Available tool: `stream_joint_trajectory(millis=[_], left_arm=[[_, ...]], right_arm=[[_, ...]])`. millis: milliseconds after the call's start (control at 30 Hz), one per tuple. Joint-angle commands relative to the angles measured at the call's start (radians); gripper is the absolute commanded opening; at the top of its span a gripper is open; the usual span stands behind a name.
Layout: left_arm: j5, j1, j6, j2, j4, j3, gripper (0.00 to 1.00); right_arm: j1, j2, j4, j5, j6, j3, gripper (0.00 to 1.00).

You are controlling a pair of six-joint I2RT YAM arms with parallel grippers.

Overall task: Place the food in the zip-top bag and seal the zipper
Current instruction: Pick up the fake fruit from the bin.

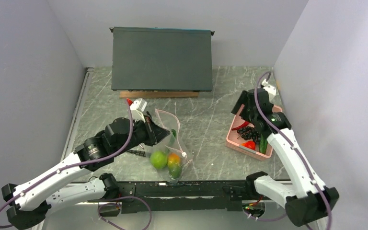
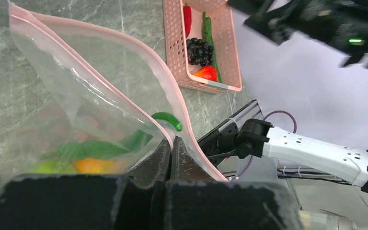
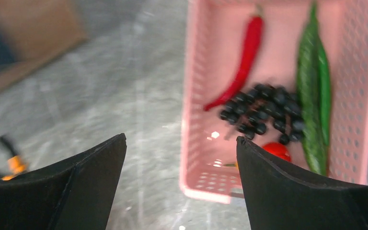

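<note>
The clear zip-top bag [image 1: 175, 143] lies at the table's middle front, its mouth held up. Inside it are a lime-green fruit [image 1: 158, 159], an orange-yellow piece [image 1: 174, 157] and a green piece [image 2: 168, 120] near the mouth. My left gripper [image 1: 155, 132] is shut on the pink zipper strip [image 2: 139, 48] at the bag's rim; in its wrist view the fingers [image 2: 171, 151] pinch it. My right gripper [image 1: 244, 109] is open and empty, above the left side of the pink basket [image 3: 196, 143]. A red chili [image 3: 242, 67] and a dark green cucumber [image 3: 310, 96] lie in the basket.
The basket [image 1: 232, 136] stands at the right and also holds black grapes [image 3: 263, 112] and a small red piece [image 3: 275, 151]. A dark box [image 1: 162, 58] on a wooden board stands at the back. A black-handled tool [image 1: 136, 152] lies left of the bag. Grey walls close in both sides.
</note>
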Motion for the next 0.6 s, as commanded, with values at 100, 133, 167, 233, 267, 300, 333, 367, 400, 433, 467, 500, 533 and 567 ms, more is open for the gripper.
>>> stream_joint_trajectory(millis=[100,133,167,233,267,300,333,367,400,433,467,500,533,567], left_arm=[[0.048,-0.001,0.085,0.007,0.013,0.114,0.0],[0.054,-0.001,0.09,0.006,0.017,0.118,0.0],[0.058,-0.001,0.096,0.004,0.014,0.123,0.0],[0.051,0.0,0.109,0.0,0.0,0.141,0.0],[0.045,-0.001,0.116,-0.001,-0.013,0.151,0.0],[0.036,0.0,0.121,0.0,-0.026,0.159,0.0],[0.031,-0.001,0.126,-0.002,-0.037,0.166,0.0],[0.026,0.0,0.131,-0.002,-0.042,0.167,0.0],[0.025,0.0,0.132,-0.003,-0.043,0.164,0.0],[0.025,0.0,0.131,-0.004,-0.042,0.156,0.0],[0.03,0.0,0.128,-0.002,-0.034,0.144,0.0],[0.036,0.0,0.129,0.002,-0.03,0.134,0.0],[0.04,0.0,0.128,0.009,-0.028,0.127,0.0],[0.044,0.0,0.127,0.021,-0.027,0.12,0.0]], right_arm=[[-0.292,0.119,0.201,-0.094,0.094,-0.213,0.85],[-0.317,0.149,0.21,-0.107,0.106,-0.223,0.85],[-0.337,0.176,0.22,-0.118,0.117,-0.233,0.84],[-0.362,0.232,0.263,-0.152,0.124,-0.263,0.83],[-0.386,0.251,0.29,-0.169,0.123,-0.276,0.8],[-0.403,0.274,0.3,-0.177,0.126,-0.283,0.77],[-0.414,0.292,0.314,-0.194,0.128,-0.289,0.73],[-0.423,0.307,0.325,-0.209,0.131,-0.297,0.7],[-0.428,0.321,0.339,-0.223,0.137,-0.307,0.69],[-0.432,0.33,0.345,-0.232,0.142,-0.314,0.65],[-0.434,0.338,0.343,-0.236,0.147,-0.32,0.61],[-0.434,0.342,0.344,-0.24,0.148,-0.332,0.58],[-0.434,0.341,0.349,-0.242,0.148,-0.345,0.57],[-0.434,0.339,0.353,-0.241,0.142,-0.357,0.57]])
